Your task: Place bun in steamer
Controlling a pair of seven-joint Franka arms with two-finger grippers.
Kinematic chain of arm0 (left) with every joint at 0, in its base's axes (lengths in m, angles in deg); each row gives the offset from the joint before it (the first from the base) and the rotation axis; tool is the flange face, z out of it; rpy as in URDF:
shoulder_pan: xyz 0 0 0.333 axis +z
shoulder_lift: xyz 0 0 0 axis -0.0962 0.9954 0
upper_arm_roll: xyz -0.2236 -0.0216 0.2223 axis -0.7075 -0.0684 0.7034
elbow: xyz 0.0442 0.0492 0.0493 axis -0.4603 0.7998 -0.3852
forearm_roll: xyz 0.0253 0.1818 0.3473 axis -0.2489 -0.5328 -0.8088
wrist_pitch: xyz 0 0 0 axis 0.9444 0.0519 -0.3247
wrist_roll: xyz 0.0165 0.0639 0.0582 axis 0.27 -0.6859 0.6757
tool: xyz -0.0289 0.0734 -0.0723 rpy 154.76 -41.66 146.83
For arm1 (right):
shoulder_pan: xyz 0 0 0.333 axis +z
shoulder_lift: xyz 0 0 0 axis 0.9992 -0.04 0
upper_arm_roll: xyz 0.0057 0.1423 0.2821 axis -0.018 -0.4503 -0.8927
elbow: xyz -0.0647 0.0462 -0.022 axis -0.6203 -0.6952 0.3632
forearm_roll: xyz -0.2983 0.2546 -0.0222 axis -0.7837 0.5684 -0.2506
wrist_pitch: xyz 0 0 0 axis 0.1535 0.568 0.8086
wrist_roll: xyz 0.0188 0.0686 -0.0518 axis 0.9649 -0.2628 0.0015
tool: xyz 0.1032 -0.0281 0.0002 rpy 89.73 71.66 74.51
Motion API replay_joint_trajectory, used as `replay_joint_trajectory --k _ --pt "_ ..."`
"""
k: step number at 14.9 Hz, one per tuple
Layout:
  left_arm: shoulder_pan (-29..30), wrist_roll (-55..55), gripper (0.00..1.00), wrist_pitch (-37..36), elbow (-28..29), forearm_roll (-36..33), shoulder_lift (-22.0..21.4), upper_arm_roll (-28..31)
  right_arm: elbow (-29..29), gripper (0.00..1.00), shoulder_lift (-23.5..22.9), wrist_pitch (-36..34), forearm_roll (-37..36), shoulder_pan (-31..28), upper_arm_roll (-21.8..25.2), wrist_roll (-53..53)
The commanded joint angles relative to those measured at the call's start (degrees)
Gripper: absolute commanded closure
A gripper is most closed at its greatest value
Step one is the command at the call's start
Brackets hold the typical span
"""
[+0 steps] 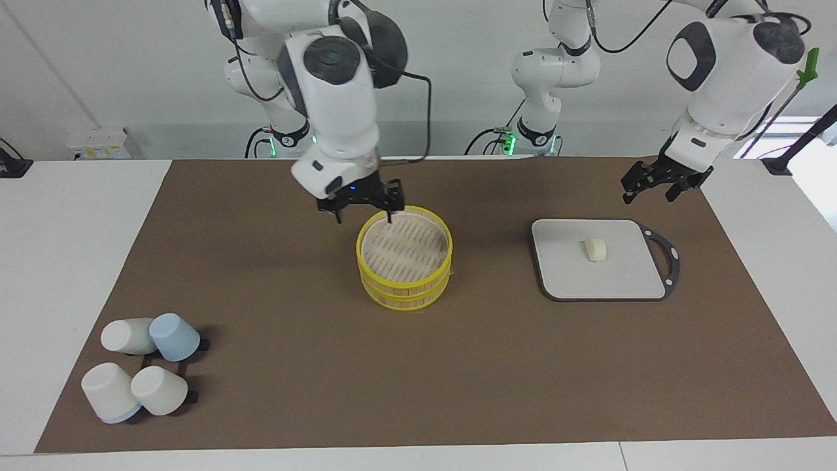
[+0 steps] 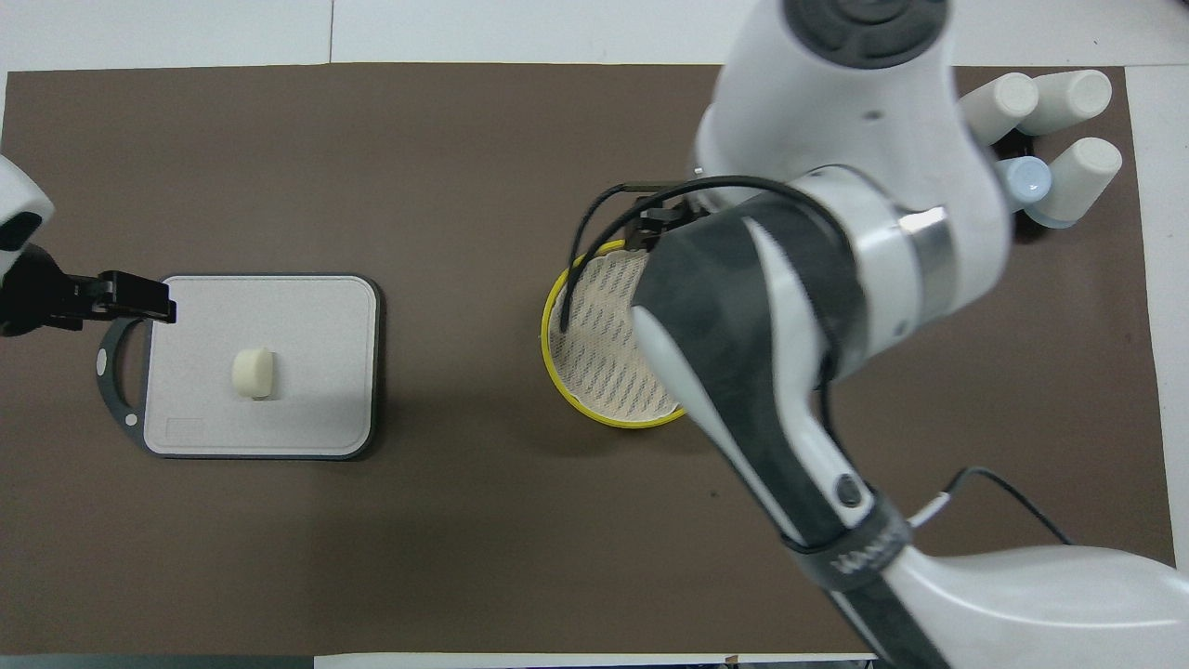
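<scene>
The bun (image 1: 596,249), small and cream-white, lies on the grey square board (image 1: 575,278); it also shows in the overhead view (image 2: 253,373). The steamer (image 1: 404,282), with yellow rims and a pale slatted top, stands at the mat's middle and also shows in the overhead view (image 2: 604,420). My right gripper (image 1: 364,218) is open well above the steamer. In the overhead view its own arm hides it and half the steamer. My left gripper (image 1: 650,191) is open in the air over the mat beside the board's handle end (image 2: 139,299).
Several upturned white and blue cups (image 1: 140,363) stand on a black rack at the right arm's end of the mat, farther from the robots (image 2: 1059,121). The board (image 2: 307,316) has a dark handle toward the left arm's end.
</scene>
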Motion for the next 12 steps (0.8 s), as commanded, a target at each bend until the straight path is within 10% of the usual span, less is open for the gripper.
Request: replay_joint_trajectory --k 1,7,12 --pt "-0.6 -1.2 0.00 15.0 16.5 -0.1 -2.9 0.4 -4.1 0.00 -5.5 1.6 -3.5 6.9 0.3 4.8" --pt "-1.4 -1.3 0.00 30.3 25.5 -0.1 2.2 0.3 20.4 0.00 0.5 25.9 -4.3 12.0 0.0 7.9" --pt "-1.5 -1.7 0.00 34.1 26.3 -0.1 3.8 0.3 25.7 0.00 2.5 28.0 -4.3 13.2 0.0 7.8"
